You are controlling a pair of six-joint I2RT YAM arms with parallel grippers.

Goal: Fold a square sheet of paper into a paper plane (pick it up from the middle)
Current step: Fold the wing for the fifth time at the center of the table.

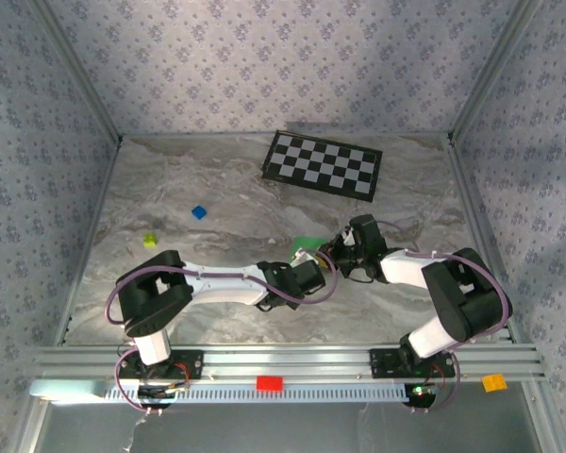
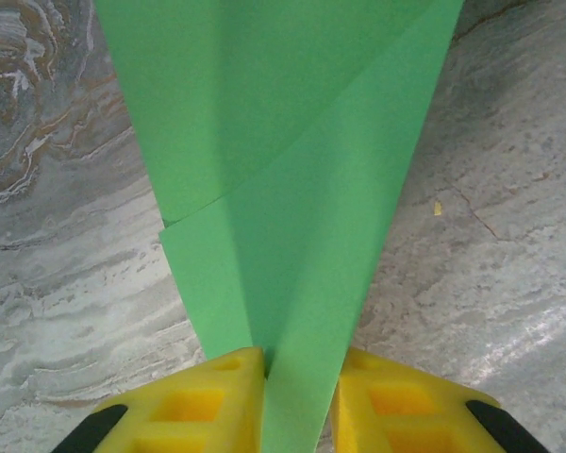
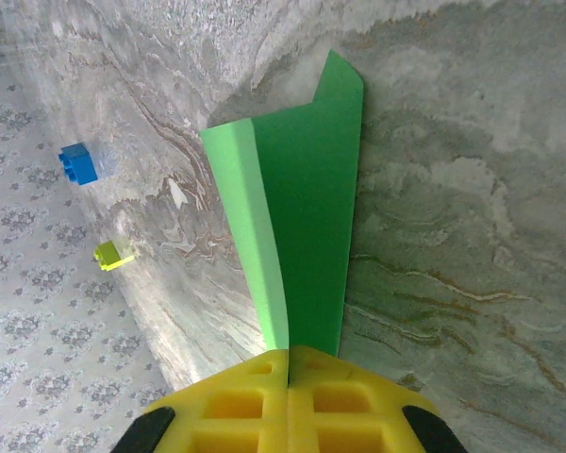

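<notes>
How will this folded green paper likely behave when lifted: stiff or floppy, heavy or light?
Probably floppy: the green paper curls along its free edge beyond the right tool pinching it. Likely very light, being a thin sheet. Its folds may stiffen it somewhat lengthwise.

**A:** Where's the green paper point(image 1: 305, 245) at?

**B:** Pretty much the middle of the table point(image 1: 170, 198), a hair toward 3 o'clock. It's bright green and already folded into a long taper with overlapping flaps. The narrow end is pinched in the right gripper point(image 3: 288, 363), and the rest fans out toward 12 o'clock.
</notes>
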